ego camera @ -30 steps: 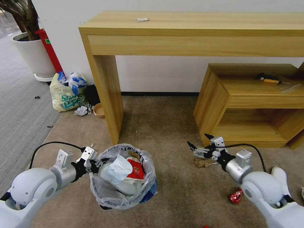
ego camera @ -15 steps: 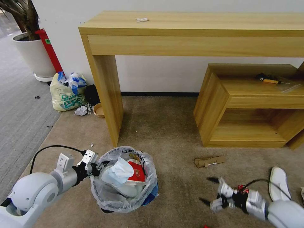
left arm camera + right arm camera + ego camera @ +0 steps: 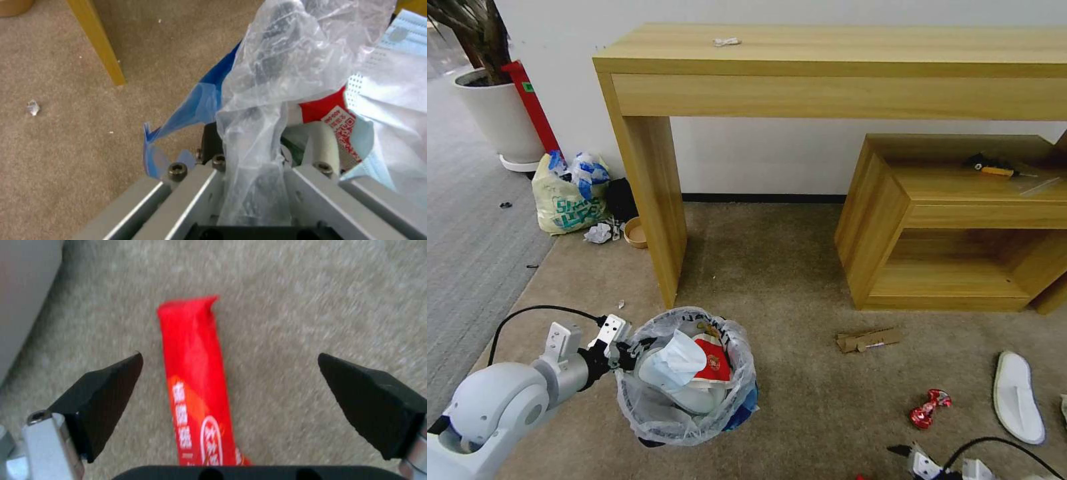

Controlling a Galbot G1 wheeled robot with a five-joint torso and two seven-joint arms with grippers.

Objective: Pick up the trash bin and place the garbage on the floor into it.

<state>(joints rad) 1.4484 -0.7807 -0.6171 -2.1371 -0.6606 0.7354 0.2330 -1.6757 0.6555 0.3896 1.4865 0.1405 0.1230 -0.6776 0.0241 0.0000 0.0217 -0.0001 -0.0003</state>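
Note:
The trash bin (image 3: 687, 387), black and blue with a clear bag lining, hangs near the front left, full of a face mask and red packaging. My left gripper (image 3: 622, 348) is shut on its rim; the left wrist view shows the fingers (image 3: 195, 186) clamping the crinkled plastic bag (image 3: 271, 83). On the floor (image 3: 774, 267) lie garbage pieces: a cardboard scrap (image 3: 867, 339), a twisted red wrapper (image 3: 930, 408) and a white slipper (image 3: 1016, 397). My right gripper (image 3: 910, 457) is low at the front edge, open (image 3: 229, 355) over a long red wrapper (image 3: 193, 373) lying between its black fingertips (image 3: 113, 393).
A wooden console table stands ahead, its leg (image 3: 657, 220) just behind the bin. A low wooden shelf (image 3: 947, 220) sits at the right. At the back left are a bulging yellowish bag (image 3: 564, 197), a crumpled tissue (image 3: 598, 233), a brown bowl (image 3: 635, 232) and a planter (image 3: 497, 113).
My right arm swung back from the cardboard scrap, down to the view's lower edge, uncovering the twisted red wrapper and slipper. The left gripper keeps holding the bin, slightly lower.

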